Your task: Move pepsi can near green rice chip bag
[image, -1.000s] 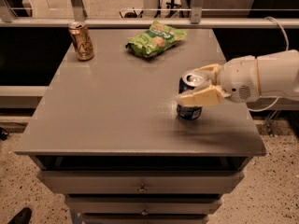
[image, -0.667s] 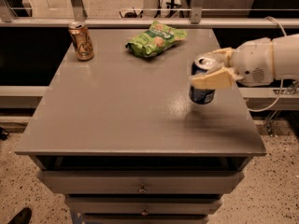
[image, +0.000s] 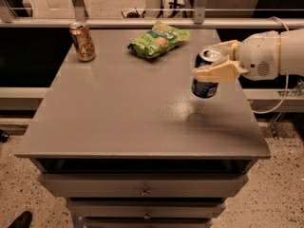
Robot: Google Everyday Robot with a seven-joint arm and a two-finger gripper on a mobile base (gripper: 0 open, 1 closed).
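The pepsi can, dark blue with a silver top, hangs in the air above the right side of the grey table, a shadow below it. My gripper comes in from the right and is shut on the can, one pale finger across its front. The green rice chip bag lies at the back middle of the table, up and to the left of the can, with a gap between them.
A gold-tan can stands upright at the back left corner. Drawers sit under the table top. A metal rail runs behind the table. A cable hangs at the right.
My gripper has lifted the pepsi can off the table and carried it back and up toward the far right side, closer to the green bag.
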